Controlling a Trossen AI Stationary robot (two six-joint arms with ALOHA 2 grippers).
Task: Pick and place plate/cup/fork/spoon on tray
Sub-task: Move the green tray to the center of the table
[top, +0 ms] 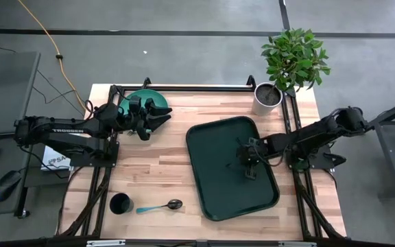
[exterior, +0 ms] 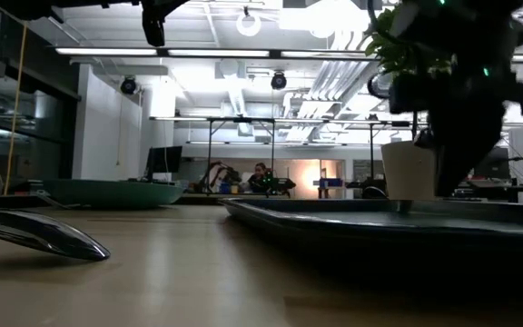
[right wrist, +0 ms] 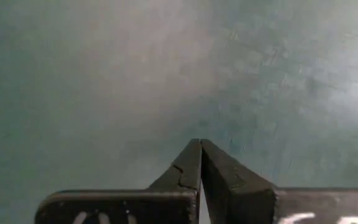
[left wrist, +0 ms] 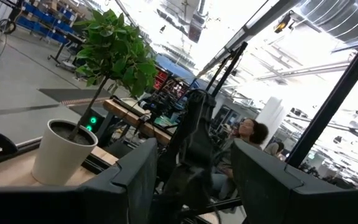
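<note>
High view: left gripper (top: 158, 116) about half open over the near rim of the teal plate (top: 137, 98), at the far left of the wooden table (top: 156, 171); left arm stretched level from the left edge. Right gripper (top: 247, 167) over the middle of the dark green tray (top: 214, 185), pointing down; right arm reaching in from the right edge, elbow raised. Black cup (top: 120, 204) and teal-handled spoon (top: 158, 206) just beside each other near the front left, well apart from both grippers. Potted plant (top: 290, 65) at the far right corner.

Low view: spoon bowl (exterior: 39, 234) lying at front left, plate (exterior: 116, 192) behind it, tray rim (exterior: 352, 220) to the right; right gripper (exterior: 466, 136) hanging above the tray.

Left wrist view: fingers (left wrist: 135, 180) parted about halfway, nothing held between; white plant pot (left wrist: 63, 151) beyond.

Right wrist view: fingertips (right wrist: 191, 165) pressed together, close over the bare tray floor (right wrist: 104, 93), gripping nothing visible.
</note>
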